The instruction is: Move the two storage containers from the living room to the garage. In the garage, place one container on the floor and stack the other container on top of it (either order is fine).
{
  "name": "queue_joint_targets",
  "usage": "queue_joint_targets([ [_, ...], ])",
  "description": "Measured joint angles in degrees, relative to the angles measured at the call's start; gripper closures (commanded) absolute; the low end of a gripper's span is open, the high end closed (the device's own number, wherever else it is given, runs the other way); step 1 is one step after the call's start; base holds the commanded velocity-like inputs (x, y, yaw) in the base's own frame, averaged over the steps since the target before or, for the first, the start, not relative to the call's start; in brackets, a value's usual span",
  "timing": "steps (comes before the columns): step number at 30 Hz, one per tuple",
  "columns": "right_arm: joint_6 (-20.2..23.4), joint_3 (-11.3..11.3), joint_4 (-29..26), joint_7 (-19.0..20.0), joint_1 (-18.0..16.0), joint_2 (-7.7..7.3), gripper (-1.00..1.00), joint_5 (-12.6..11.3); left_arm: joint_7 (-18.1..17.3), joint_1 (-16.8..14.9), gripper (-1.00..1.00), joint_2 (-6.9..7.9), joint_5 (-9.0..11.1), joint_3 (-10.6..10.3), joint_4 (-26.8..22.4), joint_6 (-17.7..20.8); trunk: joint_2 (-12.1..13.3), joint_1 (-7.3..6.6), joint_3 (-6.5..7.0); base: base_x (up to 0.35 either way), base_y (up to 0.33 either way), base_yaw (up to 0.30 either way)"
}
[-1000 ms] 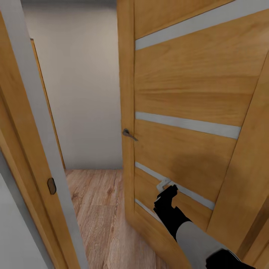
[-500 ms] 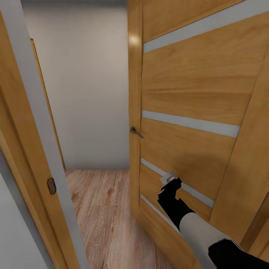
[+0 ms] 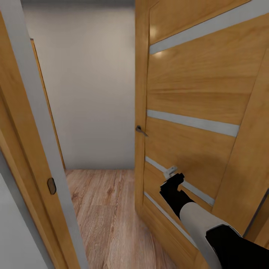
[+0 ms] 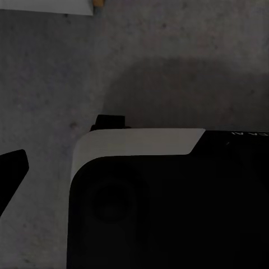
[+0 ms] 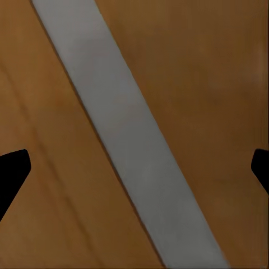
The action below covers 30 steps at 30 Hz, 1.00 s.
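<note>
The two storage containers are out of view. In the head view my right gripper (image 3: 172, 173) presses its tip against the lower part of a wooden door (image 3: 194, 93), on a grey inlay stripe. The right wrist view looks straight at the door's grey stripe (image 5: 129, 140), with the right gripper (image 5: 134, 174) open and its dark fingertips (image 5: 12, 174) at both edges of the picture, nothing between them. In the left wrist view one dark fingertip (image 4: 11, 171) sits far out at the edge above dark grey concrete floor (image 4: 56, 84).
The door stands partly swung in, with a metal handle (image 3: 141, 130) on its edge. A wooden door frame (image 3: 33, 112) with a strike plate (image 3: 51, 185) borders the opening on the left. Beyond lie light wood planks (image 3: 104, 209) and a pale wall (image 3: 89, 93). My own white and black body (image 4: 168, 196) covers much of the left wrist view.
The door has swung further to the right, widening the gap. My right gripper has moved right with it, still against the lower stripe. The door frame has stayed in place.
</note>
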Motion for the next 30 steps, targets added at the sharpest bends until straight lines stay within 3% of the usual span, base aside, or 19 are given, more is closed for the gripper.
queue_joint_targets([
  [11,0.45,-1.48,0.94,-0.08,-2.07,-0.27,-1.00,0.50,0.00,0.00,-1.00,0.00,0.00,0.00,0.00,0.00,0.00,0.00,0.01,0.000,0.000,0.000],
  [22,0.04,-1.58,0.91,0.00,-2.23,-0.70,-1.00,0.96,0.00,0.02,-1.00,0.00,0.00,0.00,0.01,0.00,0.00,0.00,0.01,0.000,0.000,0.000],
  [28,-2.52,-1.93,0.17,0.31,-2.12,-1.63,-1.00,0.23,0.00,0.00,-1.00,0.00,0.00,0.00,0.00,0.00,0.00,0.00,0.00,0.000,0.000,0.000],
  [29,-3.37,-1.50,0.01,0.15,-2.26,-0.69,-1.00,2.24,-0.01,0.01,-1.00,0.00,0.00,0.00,0.00,0.00,0.00,0.00,0.02,0.000,0.000,0.000],
  [30,-4.12,-1.51,-0.01,0.25,-2.27,-0.09,-1.00,2.27,-0.01,0.01,-1.00,0.00,0.00,0.01,0.00,0.00,0.00,0.00,0.02,0.000,0.000,0.000],
])
